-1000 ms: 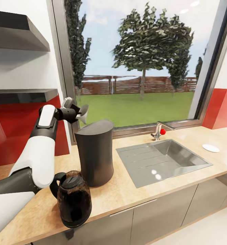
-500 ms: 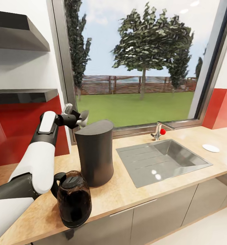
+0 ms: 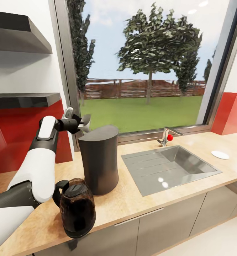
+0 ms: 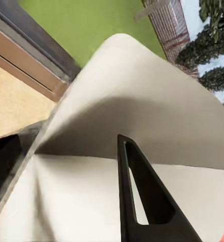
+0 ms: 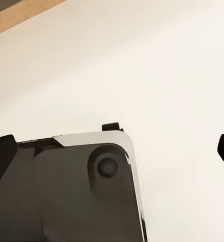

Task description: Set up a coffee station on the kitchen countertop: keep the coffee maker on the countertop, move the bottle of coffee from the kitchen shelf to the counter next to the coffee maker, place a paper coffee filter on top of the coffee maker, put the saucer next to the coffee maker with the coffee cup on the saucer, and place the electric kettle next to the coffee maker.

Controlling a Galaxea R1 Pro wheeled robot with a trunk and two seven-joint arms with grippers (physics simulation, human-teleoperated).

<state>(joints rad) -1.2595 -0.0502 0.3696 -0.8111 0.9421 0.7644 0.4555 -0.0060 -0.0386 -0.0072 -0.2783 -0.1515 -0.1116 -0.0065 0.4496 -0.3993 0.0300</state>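
Observation:
The tall dark grey coffee maker (image 3: 99,160) stands on the wooden countertop (image 3: 132,199). My left gripper (image 3: 80,124) hovers at the maker's upper back-left rim, shut on a whitish paper coffee filter (image 3: 86,121). In the left wrist view the filter (image 4: 142,116) spreads wide, with one black finger (image 4: 142,201) lying across it. A dark brown electric kettle (image 3: 77,208) sits at the counter's front edge, just in front-left of the maker. A white saucer (image 3: 220,154) lies far right on the counter. My right gripper (image 5: 114,146) is open over pale floor.
A steel sink (image 3: 168,167) with a faucet (image 3: 165,136) is set into the counter right of the maker. Two dark wall shelves (image 3: 22,99) hang at the left above a red backsplash. A big window sits behind the counter.
My left arm has lowered, bringing the filter down and slightly left, close to the coffee maker's top rim. Kettle, maker and saucer have not moved.

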